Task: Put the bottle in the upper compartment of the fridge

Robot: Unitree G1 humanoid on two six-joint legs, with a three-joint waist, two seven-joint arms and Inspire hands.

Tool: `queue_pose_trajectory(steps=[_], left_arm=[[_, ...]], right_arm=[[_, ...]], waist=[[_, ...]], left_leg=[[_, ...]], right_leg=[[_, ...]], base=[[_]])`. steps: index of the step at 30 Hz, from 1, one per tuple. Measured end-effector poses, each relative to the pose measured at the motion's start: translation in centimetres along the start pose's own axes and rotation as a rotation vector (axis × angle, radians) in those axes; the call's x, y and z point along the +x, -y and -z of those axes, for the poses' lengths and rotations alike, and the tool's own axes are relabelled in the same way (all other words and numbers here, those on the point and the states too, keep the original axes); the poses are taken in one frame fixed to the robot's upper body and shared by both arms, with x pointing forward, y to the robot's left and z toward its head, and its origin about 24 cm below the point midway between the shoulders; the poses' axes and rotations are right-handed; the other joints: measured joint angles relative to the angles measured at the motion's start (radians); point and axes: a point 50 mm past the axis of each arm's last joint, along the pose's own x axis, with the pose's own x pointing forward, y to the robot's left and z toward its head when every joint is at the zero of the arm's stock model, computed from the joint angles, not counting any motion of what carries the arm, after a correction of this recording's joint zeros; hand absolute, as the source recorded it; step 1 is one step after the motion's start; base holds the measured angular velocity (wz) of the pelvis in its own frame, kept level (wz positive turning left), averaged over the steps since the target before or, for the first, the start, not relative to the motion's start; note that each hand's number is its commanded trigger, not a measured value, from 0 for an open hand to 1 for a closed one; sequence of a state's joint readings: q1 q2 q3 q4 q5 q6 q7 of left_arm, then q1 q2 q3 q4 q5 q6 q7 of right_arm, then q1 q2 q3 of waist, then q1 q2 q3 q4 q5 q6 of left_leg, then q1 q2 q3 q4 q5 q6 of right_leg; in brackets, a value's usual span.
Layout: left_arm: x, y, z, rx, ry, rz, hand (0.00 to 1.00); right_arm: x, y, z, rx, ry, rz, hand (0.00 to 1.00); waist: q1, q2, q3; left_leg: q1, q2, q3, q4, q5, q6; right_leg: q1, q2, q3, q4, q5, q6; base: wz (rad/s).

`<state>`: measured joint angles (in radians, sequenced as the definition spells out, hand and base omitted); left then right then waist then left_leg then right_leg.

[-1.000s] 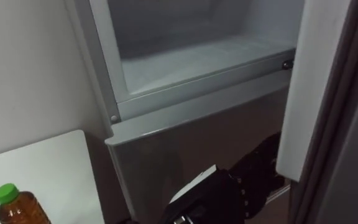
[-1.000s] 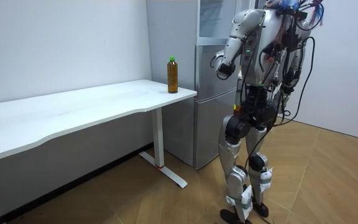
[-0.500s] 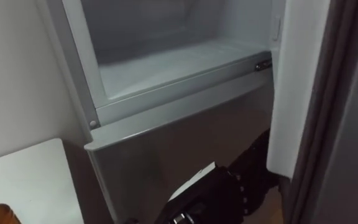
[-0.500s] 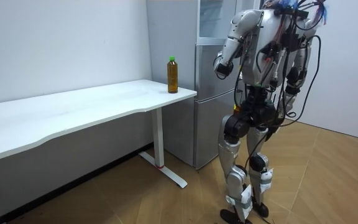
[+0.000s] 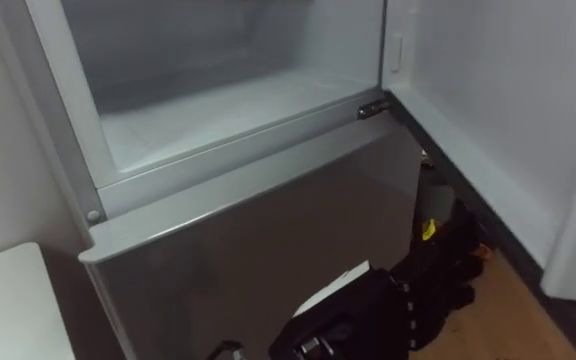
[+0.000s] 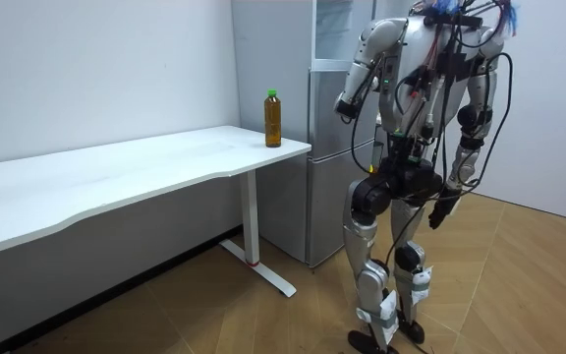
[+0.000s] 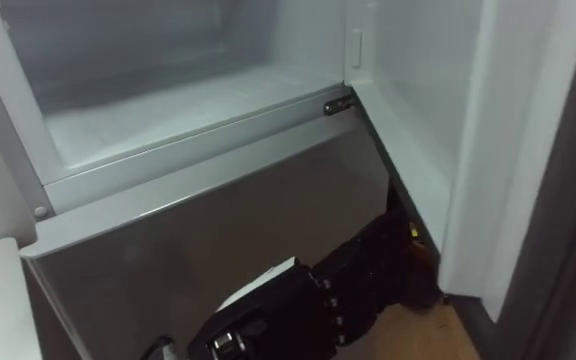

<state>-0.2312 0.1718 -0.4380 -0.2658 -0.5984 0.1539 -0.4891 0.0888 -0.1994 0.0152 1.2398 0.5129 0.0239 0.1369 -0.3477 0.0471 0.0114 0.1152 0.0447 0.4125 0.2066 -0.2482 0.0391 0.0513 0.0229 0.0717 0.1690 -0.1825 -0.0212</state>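
The brown bottle with a green cap [image 6: 273, 118] stands upright on the corner of the white table [image 6: 165, 162], apart from both hands. I stand facing the fridge [image 6: 327, 147], whose upper compartment [image 5: 218, 110] is open and bare inside. Its door [image 5: 508, 120] is swung out to the right. My left hand [image 5: 348, 322] is held up before my chest, low in the eye views in front of the lower fridge door [image 5: 258, 240]. It is also raised at the room view's left [image 6: 345, 103]. My right hand [image 6: 438, 211] hangs beside my thigh.
The white table's corner [image 5: 3, 300] shows at the lower left of the eye views, next to the fridge's side. Wooden floor [image 6: 519, 285] lies open behind and to my right. A white wall [image 6: 96, 69] runs behind the table.
The head camera has swung right, so the bottle has left the eye view and more of the open door shows. My right arm still hangs at my side.
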Motion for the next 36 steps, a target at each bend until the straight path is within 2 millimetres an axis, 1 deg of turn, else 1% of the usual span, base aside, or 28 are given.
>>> queue_pose_trajectory(steps=[3, 4, 6, 9, 13, 17, 23, 25, 27, 28, 30, 31, 32, 34, 36], left_arm=[[0.3, -0.1, -0.2, -0.019, 0.012, 0.008, 0.0], [0.3, -0.1, -0.2, -0.021, 0.014, 0.009, 0.0], [0.3, -0.1, -0.2, -0.022, 0.013, 0.008, 0.0], [0.2, -0.4, 0.4, -0.035, -0.007, -0.004, 0.0], [0.2, -0.3, 0.5, -0.039, -0.011, -0.001, 0.0], [0.2, -0.3, 0.5, -0.039, -0.011, -0.001, 0.0], [0.2, -0.4, 0.5, -0.036, -0.016, -0.001, 0.0], [0.1, -0.5, 0.5, -0.031, -0.021, -0.002, 0.0], [0.2, -0.5, 0.4, -0.024, -0.02, 0.001, 0.0], [0.2, -0.5, 0.4, -0.024, -0.02, -0.001, 0.0], [0.2, -0.6, 0.4, -0.015, -0.023, -0.013, 0.0], [0.2, -0.6, 0.4, -0.013, -0.023, -0.019, 0.0], [0.2, -0.7, 0.3, -0.011, -0.02, -0.028, 0.0], [0.2, -0.7, 0.1, -0.006, -0.013, -0.033, 0.0], [0.1, -0.9, -0.5, 0.007, 0.009, -0.049, 0.0]], right_arm=[[0.0, 0.1, -0.1, -0.001, 0.002, 0.014, 0.0], [0.0, 0.1, -0.1, 0.0, 0.002, 0.015, 0.0], [0.0, 0.1, -0.1, -0.001, 0.003, 0.015, 0.0], [0.0, 0.0, -0.2, -0.004, 0.006, 0.011, 0.0], [0.0, 0.3, -0.4, -0.008, 0.012, 0.017, 0.0], [-0.1, 0.8, -0.4, -0.01, 0.006, 0.034, 0.0], [-0.2, 0.9, -0.4, -0.011, 0.001, 0.045, 0.0], [-0.2, 0.9, -0.4, -0.013, -0.004, 0.045, 0.0], [-0.1, 0.9, -0.3, -0.012, -0.01, 0.045, 0.0], [-0.1, 0.9, -0.3, -0.012, -0.011, 0.045, 0.0], [-0.1, 0.7, -0.5, -0.012, -0.006, 0.037, 0.0], [0.0, 0.5, -0.6, -0.012, -0.003, 0.034, 0.0], [0.1, 0.2, -0.8, -0.012, 0.003, 0.026, 0.0], [0.1, 0.0, -0.9, -0.011, 0.006, 0.022, 0.0], [0.2, -0.3, -1.2, -0.037, 0.014, 0.011, 0.0]], waist=[[-0.002, 0.009, -0.005], [-0.002, 0.01, -0.0051], [-0.001, 0.012, -0.0037], [-0.003, 0.015, -0.002], [-0.008, 0.02, 0.0015], [-0.01, 0.021, 0.0017], [-0.01, 0.02, 0.0018], [-0.01, 0.021, 0.0014], [-0.007, 0.02, 0.0013], [-0.004, 0.02, 0.0012], [0.001, 0.021, 0.001], [0.003, 0.021, 0.001], [0.006, 0.021, 0.0011], [0.025, 0.02, 0.0012], [0.055, 0.02, 0.0011]], left_leg=[[0.0, 0.003, 0.0, 0.001, 0.001, -0.003], [0.001, 0.004, 0.0, 0.002, 0.002, -0.003], [0.0, 0.006, 0.001, 0.005, 0.003, -0.005], [0.001, 0.016, 0.021, 0.01, 0.003, -0.009], [-0.001, 0.021, 0.023, 0.017, 0.005, -0.015], [-0.002, 0.022, 0.023, 0.016, 0.01, -0.023], [-0.004, 0.023, 0.02, 0.016, 0.012, -0.026], [-0.014, 0.023, 0.011, 0.017, 0.012, -0.026], [-0.027, 0.021, -0.012, 0.015, 0.012, -0.026], [-0.029, 0.021, -0.015, 0.015, 0.012, -0.026], [-0.04, 0.017, -0.045, 0.015, 0.012, -0.026], [-0.044, 0.015, -0.051, 0.016, 0.012, -0.026], [-0.051, 0.014, -0.066, 0.016, 0.013, -0.028], [-0.056, 0.012, -0.079, 0.015, 0.014, -0.03], [-0.064, 0.012, -0.101, 0.015, 0.017, -0.033]], right_leg=[[0.0, 0.001, -0.009, -0.001, 0.002, -0.003], [0.0, 0.002, -0.01, 0.0, 0.002, -0.004], [0.0, 0.003, -0.009, 0.0, 0.003, -0.006], [-0.003, 0.011, -0.002, 0.001, 0.007, -0.013], [-0.004, 0.015, 0.006, 0.003, 0.008, -0.018], [-0.006, 0.016, 0.006, 0.006, 0.007, -0.023], [-0.006, 0.017, 0.004, 0.004, 0.007, -0.025], [-0.011, 0.016, -0.008, 0.003, 0.007, -0.025], [-0.016, 0.013, -0.033, 0.004, 0.008, -0.026], [-0.016, 0.013, -0.036, 0.004, 0.008, -0.026], [-0.014, 0.01, -0.061, 0.002, 0.008, -0.026], [-0.014, 0.009, -0.069, 0.002, 0.008, -0.026], [-0.016, 0.007, -0.086, 0.0, 0.008, -0.026], [-0.015, 0.005, -0.104, -0.001, 0.008, -0.027], [-0.016, 0.001, -0.127, 0.0, 0.006, -0.027]], base=[[-0.01], [-0.04], [-0.04], [-0.09], [-0.07], [0.0], [0.01], [0.13], [0.28], [0.28], [0.29], [0.37], [0.33], [0.28], [0.26]])
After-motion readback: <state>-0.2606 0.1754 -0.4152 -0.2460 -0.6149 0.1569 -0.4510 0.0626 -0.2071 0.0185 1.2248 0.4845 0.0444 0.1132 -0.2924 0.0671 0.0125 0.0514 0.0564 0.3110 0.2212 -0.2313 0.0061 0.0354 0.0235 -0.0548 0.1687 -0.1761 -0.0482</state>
